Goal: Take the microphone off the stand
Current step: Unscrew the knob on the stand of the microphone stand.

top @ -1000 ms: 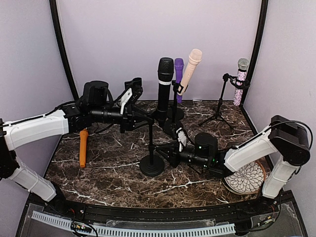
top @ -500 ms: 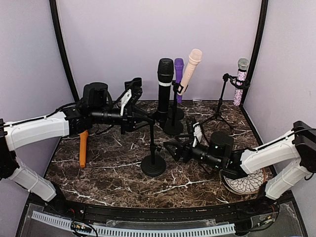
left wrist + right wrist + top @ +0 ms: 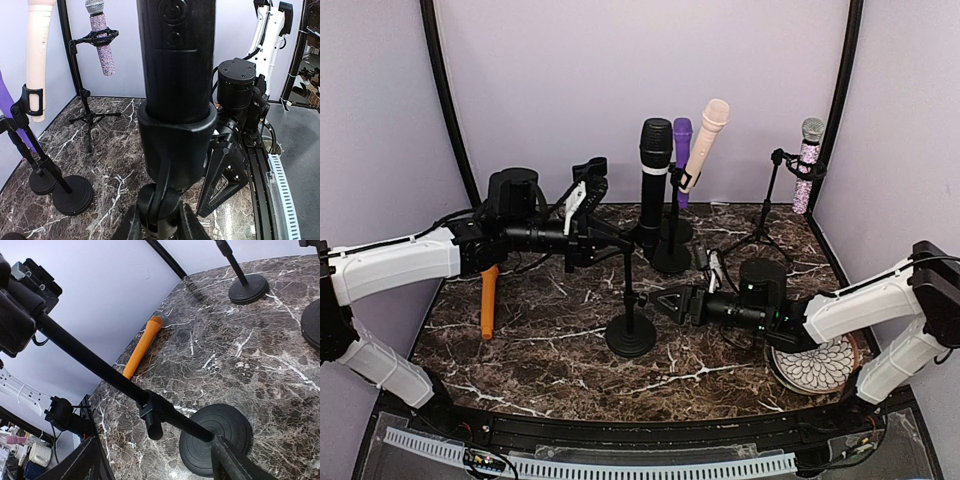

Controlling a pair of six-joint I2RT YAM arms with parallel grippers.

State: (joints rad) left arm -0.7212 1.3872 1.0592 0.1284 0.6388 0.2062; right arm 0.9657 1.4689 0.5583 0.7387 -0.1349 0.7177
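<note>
A tall black microphone (image 3: 652, 180) (image 3: 175, 65) stands upright in the clip (image 3: 176, 137) of a black stand with a round base (image 3: 631, 336) (image 3: 216, 439). My left gripper (image 3: 618, 240) (image 3: 158, 226) comes in from the left. It is shut on the stand's swivel joint (image 3: 156, 202) just under the clip. My right gripper (image 3: 672, 302) (image 3: 155, 452) is open, low and just right of the stand's pole (image 3: 95, 365). The pole is clear of its spread fingers (image 3: 232, 465).
Behind stand a purple microphone (image 3: 682, 140) and a cream one (image 3: 706, 138) on round-based stands, and a glittery one (image 3: 808, 165) on a tripod at the back right. An orange microphone (image 3: 488, 300) (image 3: 142, 347) lies at the left. A patterned plate (image 3: 820, 362) sits front right.
My right gripper has opened, let go of the stand's lower pole and drawn back a little to the right. My left gripper has kept its grip under the clip.
</note>
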